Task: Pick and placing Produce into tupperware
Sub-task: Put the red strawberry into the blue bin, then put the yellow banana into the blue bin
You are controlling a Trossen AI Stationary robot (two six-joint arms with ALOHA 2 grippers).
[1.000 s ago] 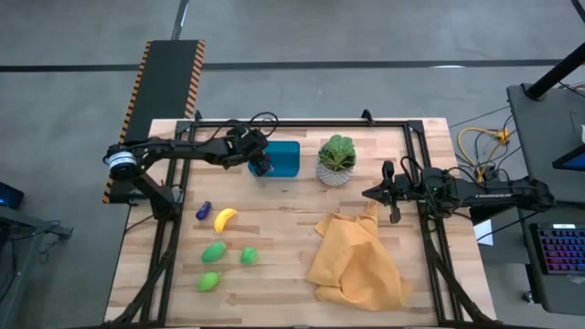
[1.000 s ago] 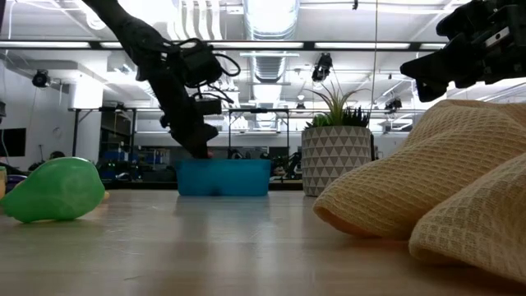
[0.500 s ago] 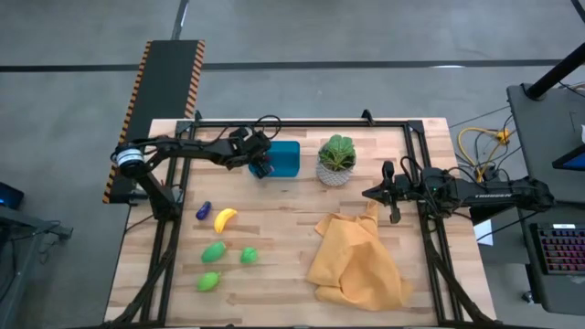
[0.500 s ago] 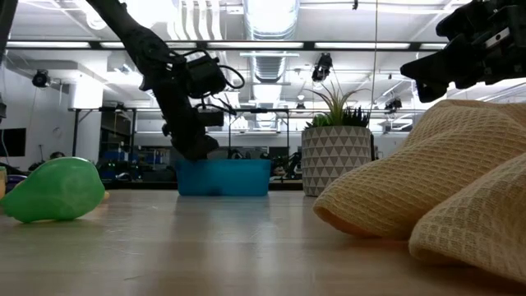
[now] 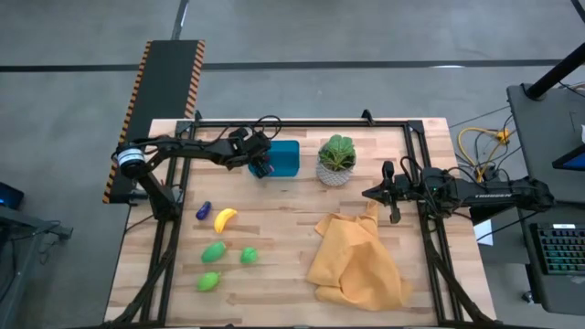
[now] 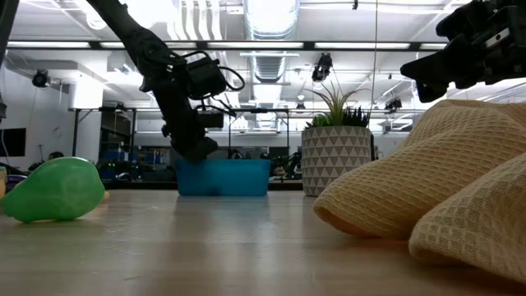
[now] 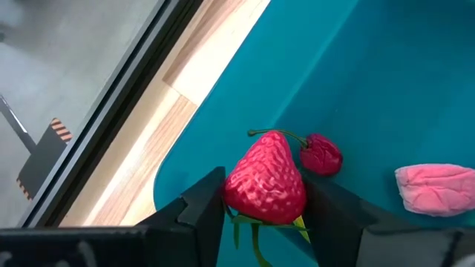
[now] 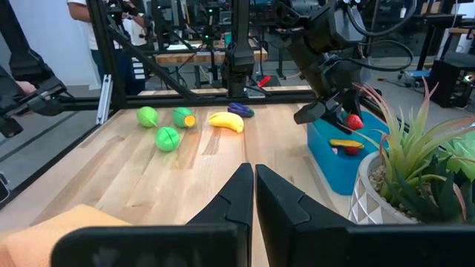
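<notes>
High view: the left gripper (image 5: 262, 167) is positioned over the left edge of the teal container (image 5: 286, 158), at the far side of the table (image 5: 292, 274). A banana (image 5: 225, 218), a purple piece (image 5: 203, 210) and three green pieces (image 5: 214, 251) lie near the table's left front. The right gripper (image 5: 381, 194) waits above the yellow cloth (image 5: 356, 260), beside the potted plant (image 5: 337, 160).

Low view: the left gripper (image 6: 197, 148) hangs at the container (image 6: 223, 177) rim.

Left wrist view: the fingers (image 7: 200, 204) are letting go of a strawberry (image 7: 267, 181) above the container floor (image 7: 371, 89); a small red berry (image 7: 321, 154) and a pink piece (image 7: 436, 190) lie inside.

Right wrist view: the right fingers (image 8: 239, 194) are pressed together, holding nothing.
</notes>
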